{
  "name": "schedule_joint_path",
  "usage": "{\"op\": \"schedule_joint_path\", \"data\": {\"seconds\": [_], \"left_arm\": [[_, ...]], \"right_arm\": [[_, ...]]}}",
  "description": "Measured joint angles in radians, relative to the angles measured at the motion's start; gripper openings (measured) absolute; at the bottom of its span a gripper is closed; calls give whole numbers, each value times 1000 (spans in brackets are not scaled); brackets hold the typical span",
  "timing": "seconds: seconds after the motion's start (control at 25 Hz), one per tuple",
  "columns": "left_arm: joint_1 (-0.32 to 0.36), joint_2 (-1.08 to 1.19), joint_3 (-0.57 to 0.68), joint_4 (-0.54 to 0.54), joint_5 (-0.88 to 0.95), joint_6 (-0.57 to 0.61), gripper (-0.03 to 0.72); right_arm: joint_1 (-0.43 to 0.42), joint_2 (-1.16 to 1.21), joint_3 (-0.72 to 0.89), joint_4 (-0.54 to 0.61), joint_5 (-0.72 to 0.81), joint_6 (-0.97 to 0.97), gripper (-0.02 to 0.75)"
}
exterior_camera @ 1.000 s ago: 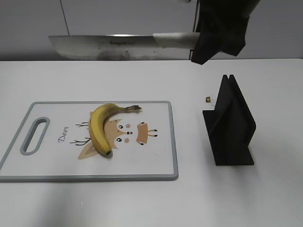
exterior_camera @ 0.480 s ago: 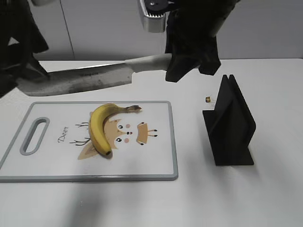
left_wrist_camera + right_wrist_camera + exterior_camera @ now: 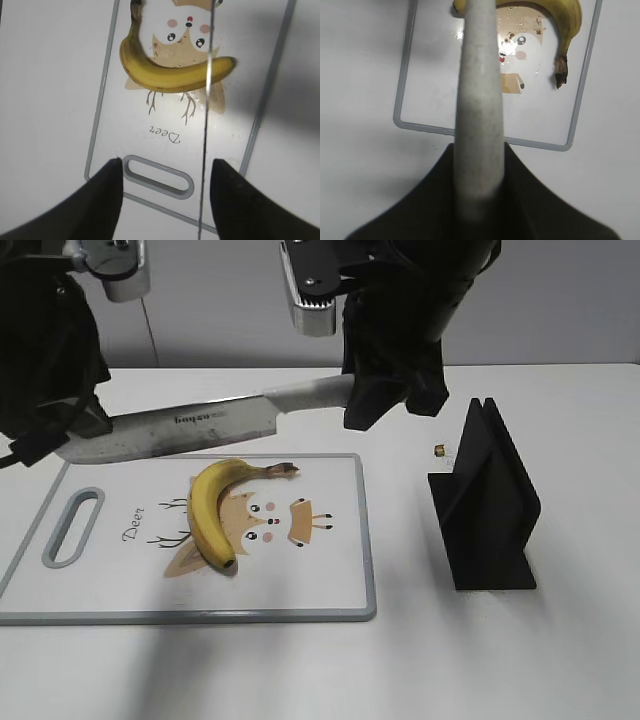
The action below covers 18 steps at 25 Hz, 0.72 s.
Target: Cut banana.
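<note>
1. Compared with half a second earlier, the kitchen knife (image 3: 190, 426) sits lower and closer to the cutting board (image 3: 330, 580), and the left arm reaches further into the exterior view.
2. The right gripper (image 3: 385, 400) is clamped on the knife's pale handle (image 3: 479, 115), blade pointing left with its tip lower than the handle.
3. The left gripper (image 3: 165, 192) has its two dark fingers (image 3: 100, 195) spread apart, holding nothing, above the board's handle slot (image 3: 157, 176).
4. In the left wrist view the blade shows edge-on as a thin line crossing the banana (image 3: 212, 512).
5. That banana lies whole and unpeeled on the deer picture, stem toward the board's far edge.
6. A black knife stand (image 3: 487, 505) stands right of the board, a small brown object (image 3: 439, 450) beside it.
</note>
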Motion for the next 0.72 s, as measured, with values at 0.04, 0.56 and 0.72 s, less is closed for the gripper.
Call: {"op": "schedule_joint_path", "data": {"seconds": [0.04,0.56,0.72], "left_arm": [[13,7,0,-7,0,0,536],[61,53,-2,-58,-28,1,497],[84,80,-2,-58,-31,3,407]], "right_arm": [[0,0,-1,0,-7,0,160],[-15,0,-1,10,-50,-1,160],[-15,0,-1,10,-52,-1,160]]}}
